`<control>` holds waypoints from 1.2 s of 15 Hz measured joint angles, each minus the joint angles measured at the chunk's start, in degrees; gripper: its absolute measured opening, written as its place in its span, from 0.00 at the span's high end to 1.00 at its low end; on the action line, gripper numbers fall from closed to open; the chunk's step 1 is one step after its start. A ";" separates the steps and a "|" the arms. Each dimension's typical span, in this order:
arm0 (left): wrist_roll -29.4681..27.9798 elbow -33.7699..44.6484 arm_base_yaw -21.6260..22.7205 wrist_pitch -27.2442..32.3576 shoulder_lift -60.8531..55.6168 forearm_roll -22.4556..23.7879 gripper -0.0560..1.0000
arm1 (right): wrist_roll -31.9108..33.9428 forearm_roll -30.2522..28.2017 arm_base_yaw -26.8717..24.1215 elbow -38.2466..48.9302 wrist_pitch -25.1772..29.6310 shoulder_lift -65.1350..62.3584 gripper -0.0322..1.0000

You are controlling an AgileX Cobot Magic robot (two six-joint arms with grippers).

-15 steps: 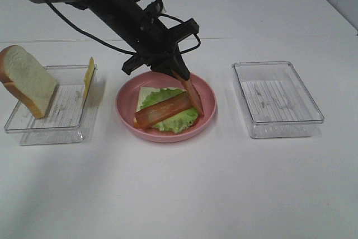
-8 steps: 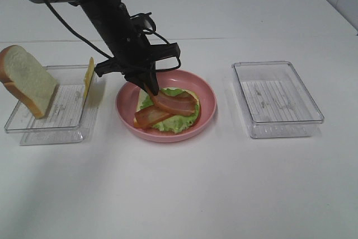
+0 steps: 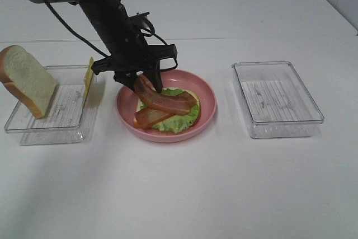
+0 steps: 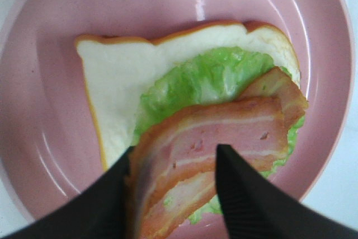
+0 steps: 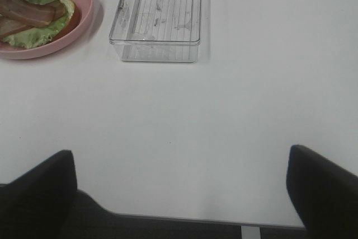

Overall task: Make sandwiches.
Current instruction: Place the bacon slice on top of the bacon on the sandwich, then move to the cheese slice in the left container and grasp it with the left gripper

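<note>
Sandwich point(image 3: 166, 110) sits half-built on the pink plate point(image 3: 208, 90) — bread point(image 4: 117, 76), lettuce point(image 4: 201, 76), bacon. Left gripper point(image 3: 147, 84) has its fingers spread around the top bacon strip point(image 4: 224, 132), likely to let it drop flat. Right gripper point(image 5: 179, 188) hangs far off — fingers wide apart, empty.

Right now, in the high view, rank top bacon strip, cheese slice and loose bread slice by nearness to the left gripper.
1. Top bacon strip, at the left gripper.
2. Cheese slice, left tray.
3. Bread slice, far left.
</note>
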 joint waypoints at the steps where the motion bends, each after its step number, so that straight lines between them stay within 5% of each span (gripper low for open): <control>1: 0.00 0.00 0.00 0.11 0.00 0.00 0.34 | 0.00 0.00 0.00 0.00 0.00 0.00 0.02; 3: 0.00 -0.57 0.11 2.52 0.00 0.17 0.10 | 0.00 0.00 0.00 0.00 0.00 0.00 0.02; 5: 0.00 -2.46 0.57 7.16 0.00 0.17 0.05 | 0.00 0.00 0.00 0.00 0.00 0.00 0.02; 13: -1.09 -7.85 1.38 11.12 -4.01 1.55 0.04 | 0.00 0.00 0.00 0.00 0.00 0.00 0.02; 15: -1.26 -7.62 1.89 11.17 -9.00 7.56 0.04 | 0.00 0.00 0.00 0.00 0.00 0.00 0.02; 18: -2.81 -5.50 5.79 11.29 -13.29 10.60 0.04 | 0.00 0.00 0.00 0.00 0.00 0.00 0.02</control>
